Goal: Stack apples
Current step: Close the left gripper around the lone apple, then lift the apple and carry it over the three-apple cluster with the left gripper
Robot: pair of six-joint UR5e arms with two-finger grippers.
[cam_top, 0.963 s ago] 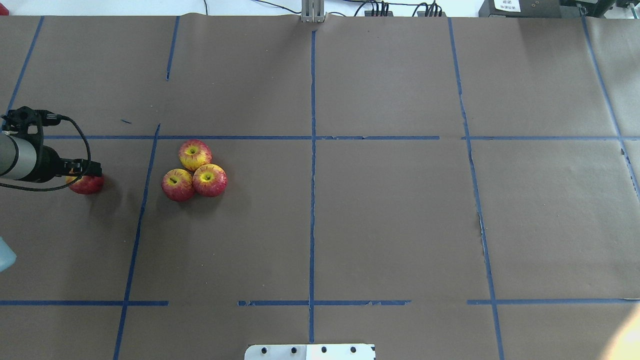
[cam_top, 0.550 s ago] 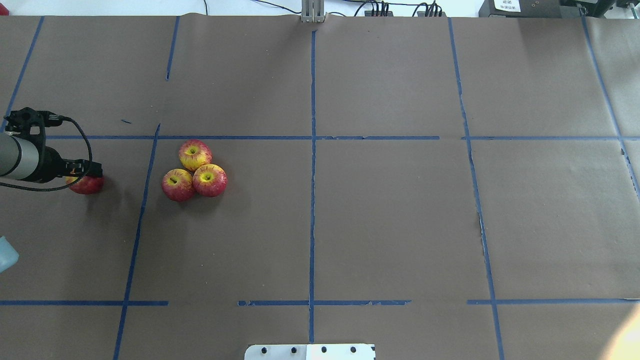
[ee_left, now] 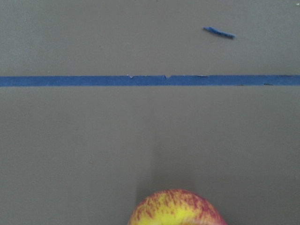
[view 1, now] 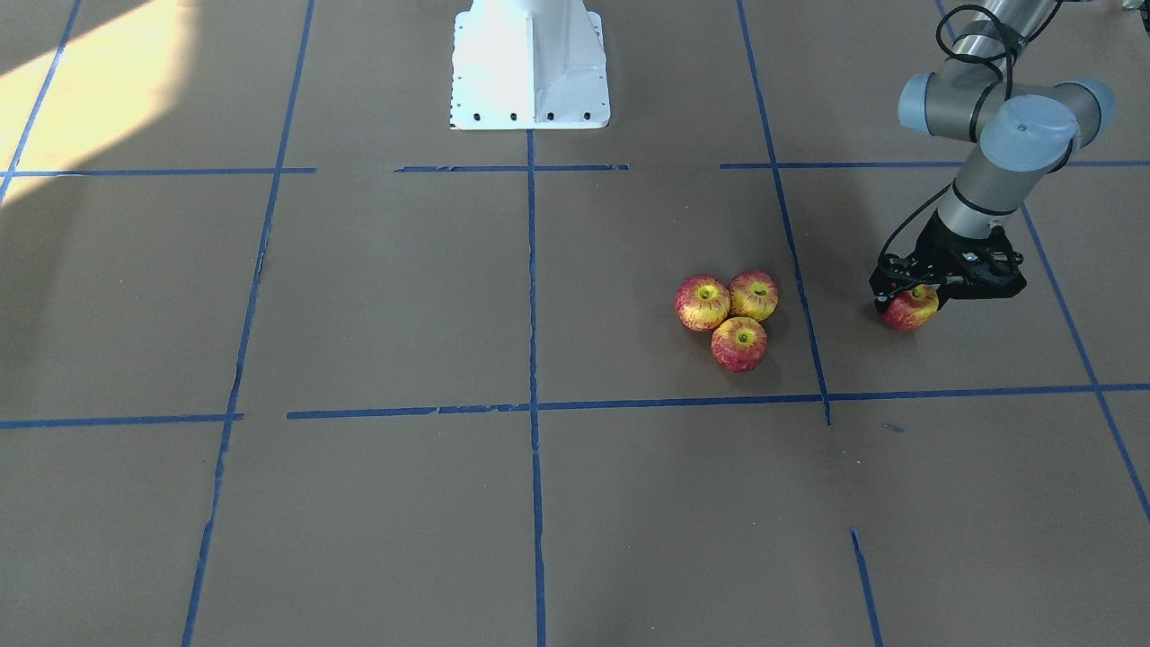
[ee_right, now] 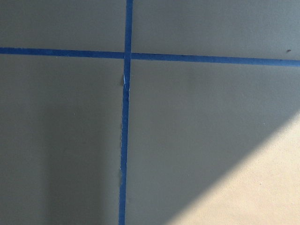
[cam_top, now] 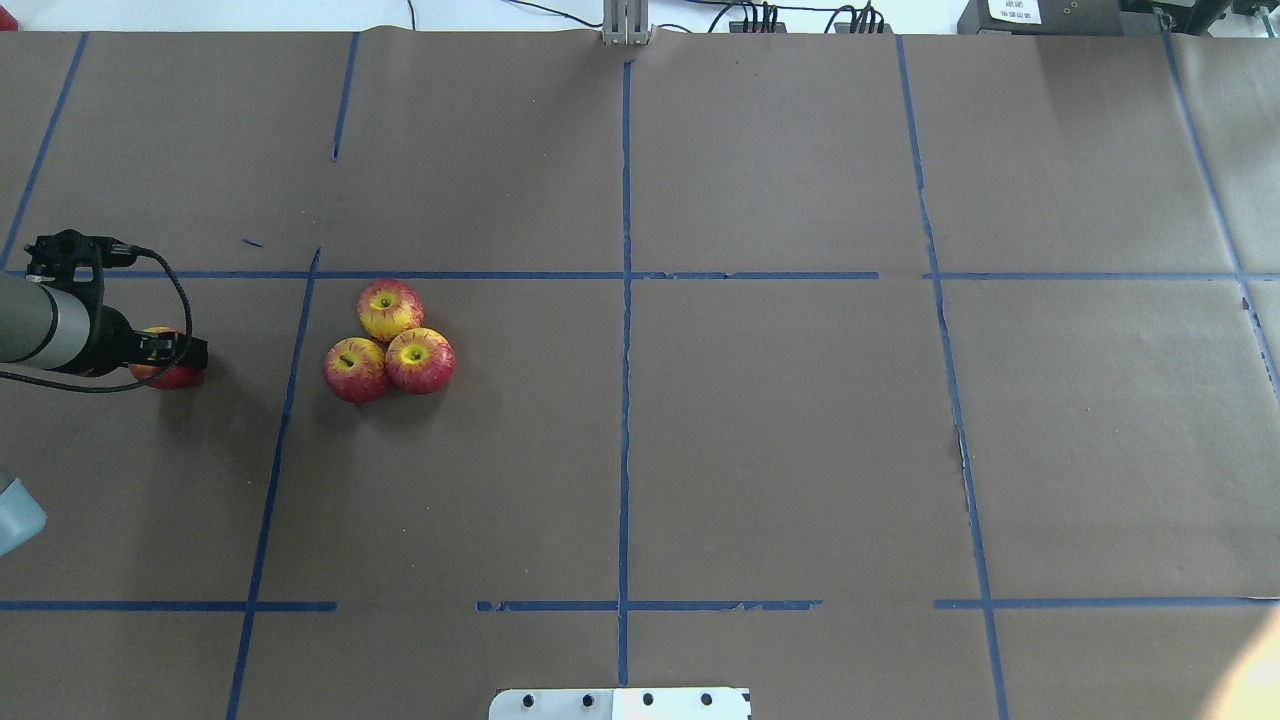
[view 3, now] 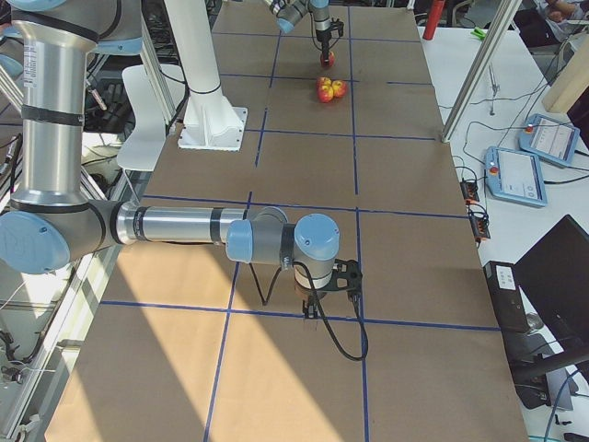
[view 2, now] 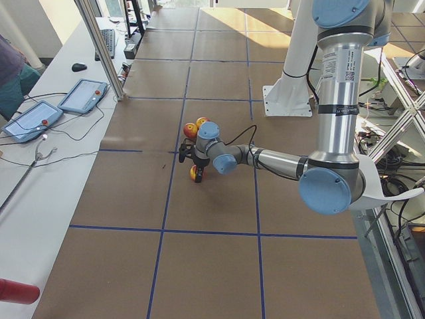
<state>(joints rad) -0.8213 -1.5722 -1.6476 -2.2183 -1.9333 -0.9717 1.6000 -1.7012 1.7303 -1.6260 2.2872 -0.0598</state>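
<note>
The desk (cam_top: 780,450) is covered in brown paper (cam_top: 800,170) crossed by blue tape lines (cam_top: 625,400). It carries three apples (cam_top: 419,360) touching in a tight cluster. A fourth apple (view 1: 909,310) sits apart, toward the robot's left. The white robot base (view 1: 530,63) stands at the robot-side edge.

Robotics lab: blue-taped paper-covered table (cam_top: 800,450), teach pendants (view 2: 83,96), aluminium frame (view 2: 101,46).

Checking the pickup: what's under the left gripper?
One apple, apart from the three clustered apples. The left gripper covers its top, hiding any finger contact.
</note>
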